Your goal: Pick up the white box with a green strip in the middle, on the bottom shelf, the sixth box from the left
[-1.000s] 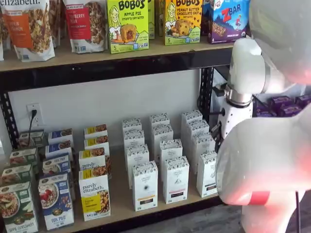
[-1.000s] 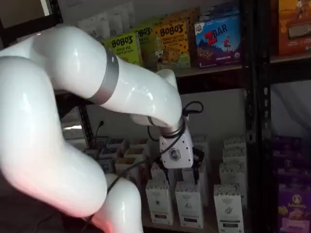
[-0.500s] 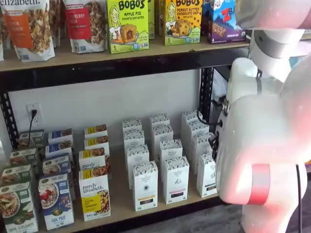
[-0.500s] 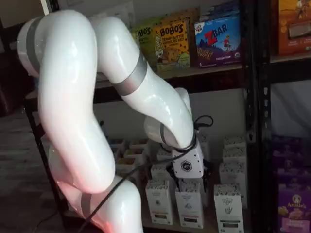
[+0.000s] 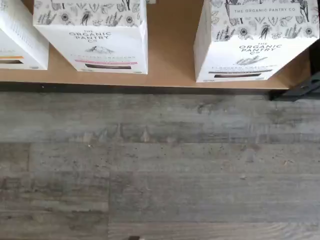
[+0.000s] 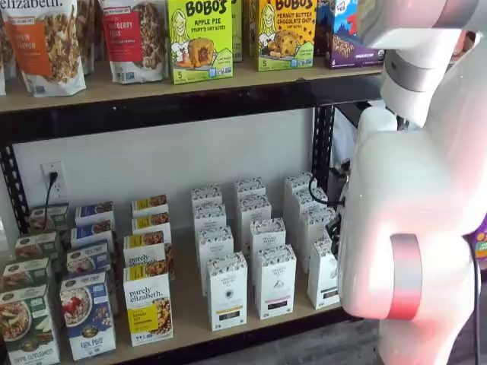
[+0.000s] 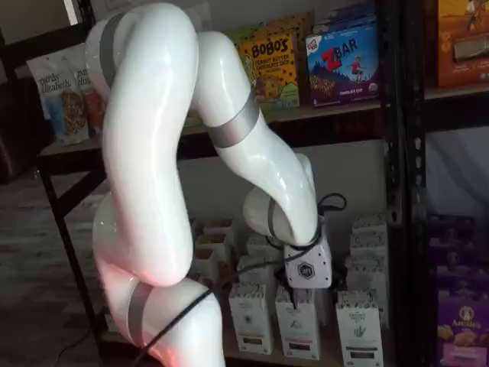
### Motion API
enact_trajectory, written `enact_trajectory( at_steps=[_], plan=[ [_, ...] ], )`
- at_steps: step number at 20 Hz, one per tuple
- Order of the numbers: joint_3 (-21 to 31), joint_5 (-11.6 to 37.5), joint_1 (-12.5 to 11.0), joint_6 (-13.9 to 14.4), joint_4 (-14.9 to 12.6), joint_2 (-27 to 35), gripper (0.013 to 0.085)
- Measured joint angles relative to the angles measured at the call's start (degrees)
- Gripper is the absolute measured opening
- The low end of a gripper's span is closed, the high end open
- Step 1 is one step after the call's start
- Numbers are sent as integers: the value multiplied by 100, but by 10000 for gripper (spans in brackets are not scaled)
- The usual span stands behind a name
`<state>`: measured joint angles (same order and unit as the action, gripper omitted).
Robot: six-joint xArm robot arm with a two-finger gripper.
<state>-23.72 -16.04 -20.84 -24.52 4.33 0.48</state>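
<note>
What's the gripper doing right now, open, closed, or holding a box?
Gripper: open. Its white body shows in a shelf view, low in front of the bottom shelf cartons, and no box is visibly held.

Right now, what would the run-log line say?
phase: pre-grasp | gripper: low before front row, open | white box: standing on bottom shelf, not gripped

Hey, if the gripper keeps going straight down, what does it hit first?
Likely the floor; the gripper is out in front of the shelf edge, so it would pass in front of the front-row white cartons.
</note>
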Motion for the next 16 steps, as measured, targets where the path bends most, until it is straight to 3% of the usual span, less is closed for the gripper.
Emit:
enact_trajectory(
  at_steps=[6,8,13,16],
  plan=[
    [-339,225,127,-412,542,591,850],
    [-460,329,171,-407,576,796,850],
    [-832,655,309,-941,1250,1339,850],
    [-1058,647,308,-778,1086,1541,850]
  ],
)
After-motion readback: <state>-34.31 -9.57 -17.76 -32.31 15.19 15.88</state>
